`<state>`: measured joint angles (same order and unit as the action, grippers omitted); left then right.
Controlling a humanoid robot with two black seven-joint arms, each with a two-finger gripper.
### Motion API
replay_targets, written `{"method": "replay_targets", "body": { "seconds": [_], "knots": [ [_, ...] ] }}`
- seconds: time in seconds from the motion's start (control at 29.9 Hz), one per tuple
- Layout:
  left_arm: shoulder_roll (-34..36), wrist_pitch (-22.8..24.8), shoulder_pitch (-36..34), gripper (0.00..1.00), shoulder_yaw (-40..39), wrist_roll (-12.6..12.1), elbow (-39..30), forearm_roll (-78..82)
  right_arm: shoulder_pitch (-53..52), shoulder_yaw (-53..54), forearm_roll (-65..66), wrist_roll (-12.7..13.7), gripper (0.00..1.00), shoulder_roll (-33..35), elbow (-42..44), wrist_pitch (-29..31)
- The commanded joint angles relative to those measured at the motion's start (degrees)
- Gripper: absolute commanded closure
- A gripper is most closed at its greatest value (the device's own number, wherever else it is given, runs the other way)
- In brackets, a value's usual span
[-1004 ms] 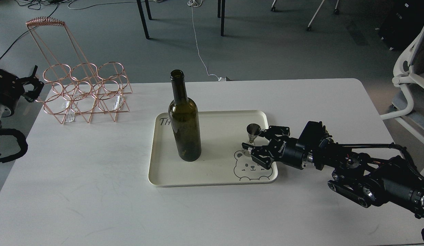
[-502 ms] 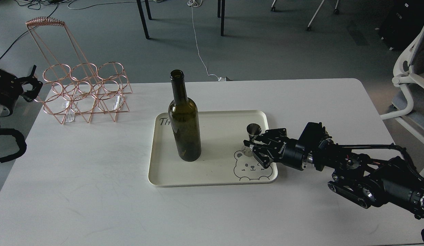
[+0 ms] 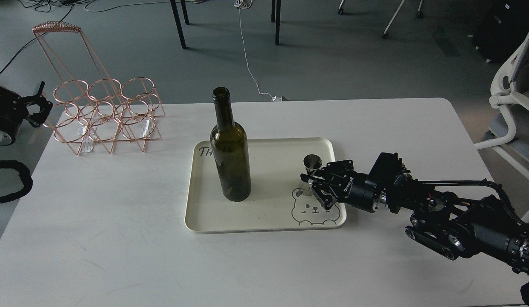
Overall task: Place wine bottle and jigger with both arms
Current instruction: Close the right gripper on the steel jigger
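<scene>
The wine bottle [image 3: 230, 147] stands upright on the left half of a cream tray [image 3: 264, 221]. The jigger [image 3: 311, 170] stands on the tray's right side, just above a printed bear. My right gripper [image 3: 317, 184] reaches in from the right, its two fingers closed around the jigger's lower half. My left gripper [image 3: 39, 106] is at the far left edge, off the table, next to the wire rack, with its fingers spread and nothing between them.
A copper wire bottle rack [image 3: 104, 117] stands at the table's back left corner. The white table [image 3: 119, 238] ends close behind the tray. A white chair [image 3: 514, 106] stands to the right of the table.
My right gripper's fingers have closed in on the jigger, and gripper and jigger have shifted slightly left. The left gripper has not moved. The bottle has not moved.
</scene>
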<state>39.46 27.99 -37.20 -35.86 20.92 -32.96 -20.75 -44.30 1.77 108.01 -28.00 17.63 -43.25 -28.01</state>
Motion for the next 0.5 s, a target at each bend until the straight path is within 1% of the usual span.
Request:
{"method": "replay_targets", "body": {
  "seconds": [0.0, 0.3, 0.47],
  "knots": [
    [0.0, 0.0, 0.0, 0.02, 0.0, 0.0, 0.0, 0.0, 0.0, 0.0, 0.0, 0.0, 0.99, 0.0, 0.0, 0.0],
    [0.1, 0.0, 0.0, 0.02, 0.0, 0.1, 0.0, 0.0, -0.5, 0.3, -0.7, 0.0, 0.99, 0.2, -0.2, 0.0],
    [0.1, 0.0, 0.0, 0.02, -0.1, 0.0, 0.1, 0.0, -0.5, 3.6, -1.1, 0.0, 0.99, 1.2, -0.6, 0.0]
  ]
}}
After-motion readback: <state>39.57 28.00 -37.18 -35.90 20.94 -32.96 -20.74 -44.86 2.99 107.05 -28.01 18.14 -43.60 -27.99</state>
